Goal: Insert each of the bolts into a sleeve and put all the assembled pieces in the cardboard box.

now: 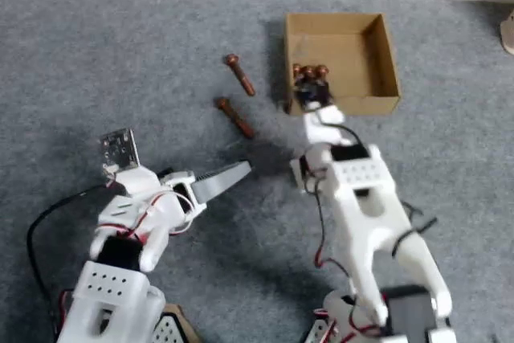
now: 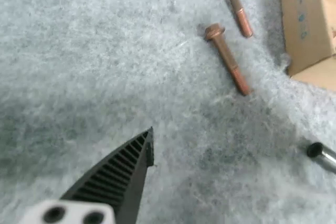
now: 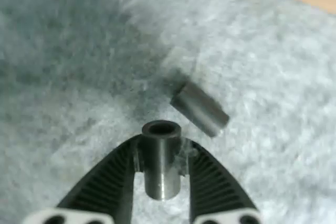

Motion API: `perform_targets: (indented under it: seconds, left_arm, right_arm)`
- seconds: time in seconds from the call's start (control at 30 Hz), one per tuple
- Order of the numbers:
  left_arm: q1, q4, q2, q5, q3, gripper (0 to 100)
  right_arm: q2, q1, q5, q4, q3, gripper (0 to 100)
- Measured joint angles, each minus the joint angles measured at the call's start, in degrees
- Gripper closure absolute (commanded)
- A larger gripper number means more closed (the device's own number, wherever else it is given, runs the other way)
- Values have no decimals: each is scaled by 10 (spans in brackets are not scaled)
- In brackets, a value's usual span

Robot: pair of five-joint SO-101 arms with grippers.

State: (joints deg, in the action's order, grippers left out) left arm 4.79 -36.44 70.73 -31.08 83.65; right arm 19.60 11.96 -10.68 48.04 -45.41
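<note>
Right wrist view: right claw (image 3: 161,148) pinching sleeve (image 3: 161,174); second sleeve (image 3: 200,109) just beside; left claw (image 1: 239,172) wide open.

The far bolt (image 1: 239,75) and the near bolt (image 1: 234,116) are shiny copper-brown. The cardboard box (image 1: 387,54) is light brown. The carpet (image 1: 120,46) is speckled grey. Both arms are white. The right gripper (image 3: 163,144) has black fingers (image 3: 105,177) with thin ridged lines. The sleeve (image 3: 161,166) it holds is dark grey.

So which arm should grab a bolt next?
Probably the left. The left gripper is empty and lies close to the nearer bolt, while the right gripper is busy gripping a sleeve.
</note>
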Motion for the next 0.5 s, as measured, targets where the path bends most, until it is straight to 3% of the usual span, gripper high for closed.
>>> perform_targets:
  seconds: [0.2, 0.33, 0.5]
  left_arm:
    - [0, -73, 0, 0, -71, 377]
    - [-2, -76, -22, 0, -113, 463]
    - [-2, -76, -155, -1, -194, 560]
  right_arm:
    - [119, -18, 75, -97, -135, 993]
    - [195, -24, 83, -162, -227, 993]
    - [279, -25, 84, -211, -303, 993]
